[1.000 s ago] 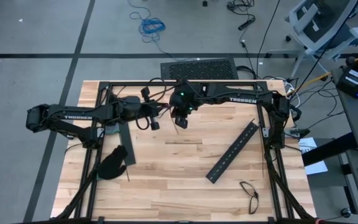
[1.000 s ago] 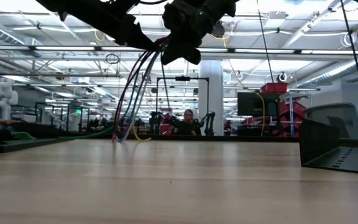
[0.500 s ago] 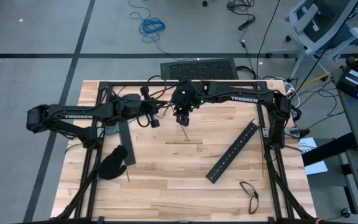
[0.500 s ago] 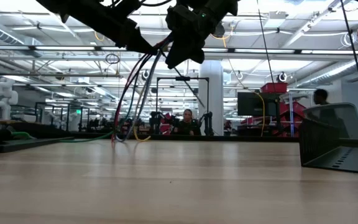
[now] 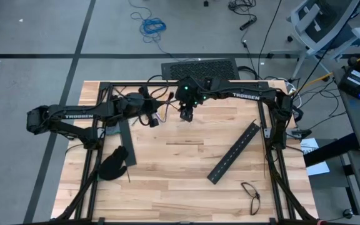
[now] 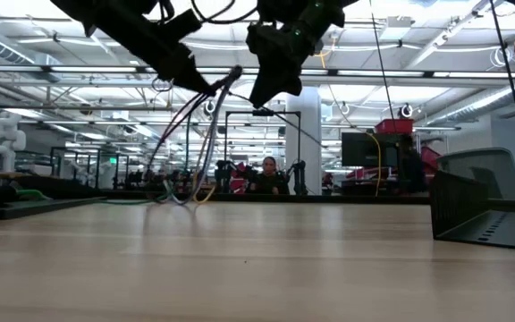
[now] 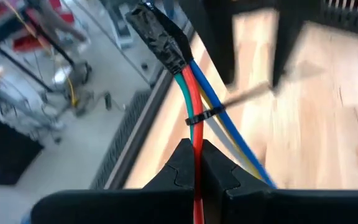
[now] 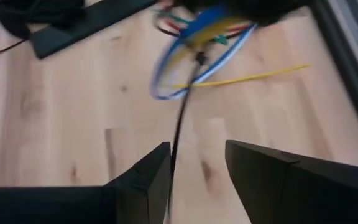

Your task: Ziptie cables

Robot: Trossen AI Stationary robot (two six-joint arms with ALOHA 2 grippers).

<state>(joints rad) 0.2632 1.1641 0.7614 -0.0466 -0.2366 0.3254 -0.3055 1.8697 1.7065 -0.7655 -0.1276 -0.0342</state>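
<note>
Your left gripper (image 7: pixel 193 163) is clamped shut on the cables (image 7: pixel 194 99), holding the bundle in the air above the table's far edge, a little left of its middle; the loose ends hang down and curl onto the wood there. A ziptie (image 7: pixel 199 118) already circles the bundle just beyond the fingertips, below the black tape that binds the wire ends, so the loop looks made. Its long dark tail (image 8: pixel 180 124) runs from the bundle toward your right gripper (image 8: pixel 196 165), whose jaws stand apart with the tail lying between them, seemingly against the inner face of one finger; you cannot call that a grip. In the high view the right gripper (image 5: pixel 187 113) hovers just beside the left one (image 5: pixel 150 119), near the middle of the far edge. What is left, by my reading, is to confirm the tie is snug and perhaps add others; a spare dark strip (image 5: pixel 129 177) lies near the left edge by the black glove (image 5: pixel 112 164). Against the earlier frames, your right gripper has gone from nearly closed to parted and has drawn back toward the far edge, while the left one has stayed shut and swung the bundle, so the wires hang more slanted in the low view.
</note>
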